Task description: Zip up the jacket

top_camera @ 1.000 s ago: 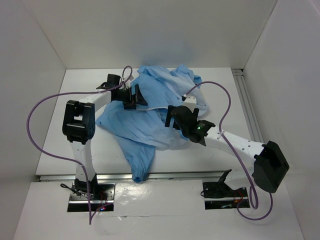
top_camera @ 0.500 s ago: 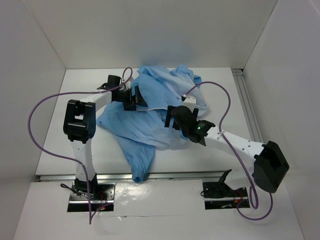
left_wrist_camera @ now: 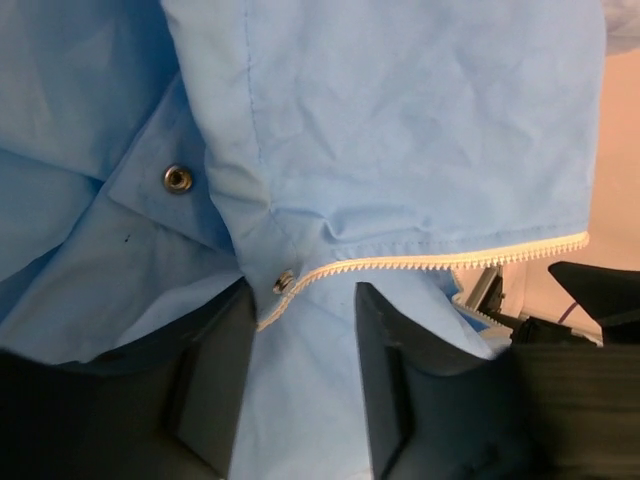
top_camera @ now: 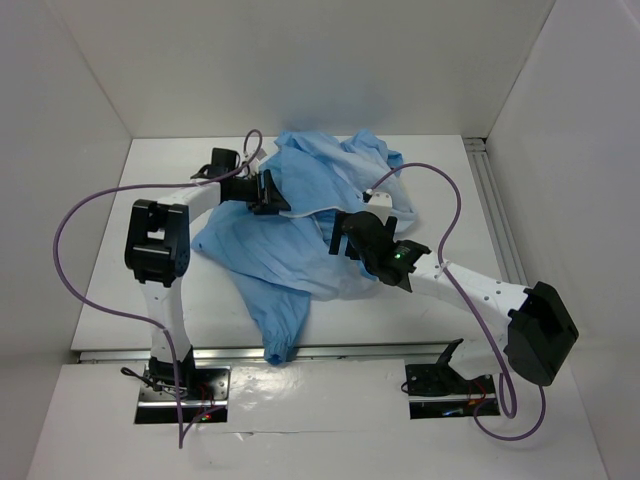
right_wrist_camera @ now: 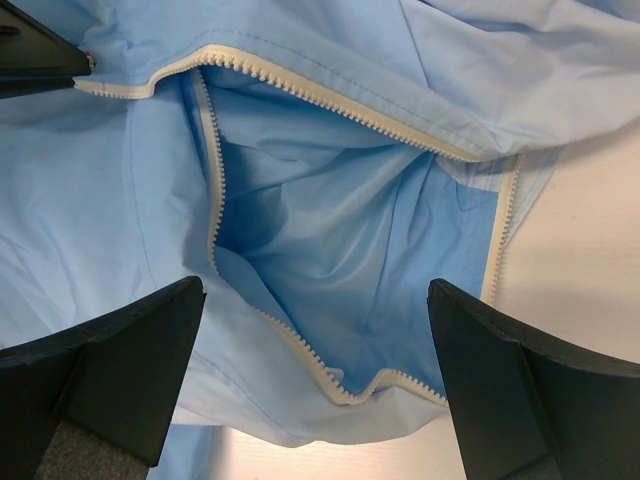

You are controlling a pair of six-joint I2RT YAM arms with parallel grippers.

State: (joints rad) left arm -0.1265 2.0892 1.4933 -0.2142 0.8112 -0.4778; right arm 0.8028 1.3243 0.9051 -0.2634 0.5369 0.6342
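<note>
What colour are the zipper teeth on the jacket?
White, against the light blue jacket; the zipper teeth show best in the right wrist view.

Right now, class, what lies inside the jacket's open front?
Through the gap in the jacket, edged by the white zipper tape, only its blue inner fabric shows. Whatever lies under that fabric is covered.

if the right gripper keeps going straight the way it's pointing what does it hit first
Most likely the jacket: the right gripper is open over the gaping front, facing the inner lining between the white zipper edges. How far off the fabric lies is unclear.
</note>
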